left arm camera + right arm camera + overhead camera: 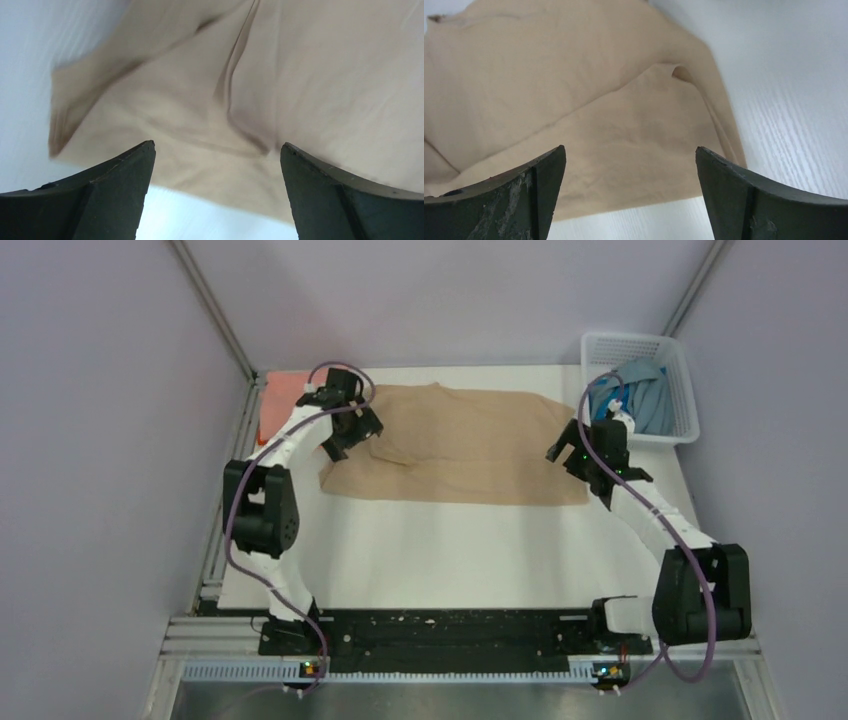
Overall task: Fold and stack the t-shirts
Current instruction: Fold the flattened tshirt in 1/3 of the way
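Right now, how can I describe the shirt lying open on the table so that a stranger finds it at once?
Look at the white table, on its far half. The tan shirt lies spread wide there, between the pink shirt at the far left corner and the basket of blue shirts. It alone is tan and laid out.

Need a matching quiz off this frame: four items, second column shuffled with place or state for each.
Items
1. tan t-shirt
2. salmon pink t-shirt
3. blue t-shirts
4. left gripper

Place or state
A. inside the white basket
B. spread across the middle of the table
C. open, above tan cloth
D. far-left table corner, behind the left arm

Pairs: 1-B, 2-D, 3-A, 4-C
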`<state>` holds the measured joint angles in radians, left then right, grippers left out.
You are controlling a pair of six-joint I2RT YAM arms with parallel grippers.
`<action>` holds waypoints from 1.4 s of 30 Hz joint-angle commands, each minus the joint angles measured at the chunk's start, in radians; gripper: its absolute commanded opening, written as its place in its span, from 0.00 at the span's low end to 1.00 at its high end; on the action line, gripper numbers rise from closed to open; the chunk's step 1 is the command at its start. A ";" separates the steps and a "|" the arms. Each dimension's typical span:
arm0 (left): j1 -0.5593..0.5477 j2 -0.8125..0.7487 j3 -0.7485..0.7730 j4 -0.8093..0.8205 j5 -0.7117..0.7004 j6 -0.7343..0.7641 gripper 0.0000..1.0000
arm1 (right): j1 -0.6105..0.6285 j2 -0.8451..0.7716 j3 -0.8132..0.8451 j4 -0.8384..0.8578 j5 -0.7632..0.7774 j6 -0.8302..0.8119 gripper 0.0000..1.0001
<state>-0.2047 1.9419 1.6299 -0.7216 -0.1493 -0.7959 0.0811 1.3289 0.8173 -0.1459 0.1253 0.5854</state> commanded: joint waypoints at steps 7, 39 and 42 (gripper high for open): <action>-0.049 -0.247 -0.424 0.402 0.319 0.006 0.99 | 0.081 -0.015 -0.108 0.125 -0.241 -0.104 0.99; -0.120 -0.258 -0.453 0.675 0.105 0.198 0.99 | 0.213 0.139 0.008 0.139 -0.228 -0.270 0.97; -0.046 -0.261 -0.521 0.647 0.130 0.148 0.99 | 0.216 0.242 0.054 0.190 -0.234 -0.234 0.96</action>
<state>-0.3367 1.7000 1.1893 -0.1658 0.0628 -0.6010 0.2928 1.4681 0.7948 -0.0319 -0.0887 0.3416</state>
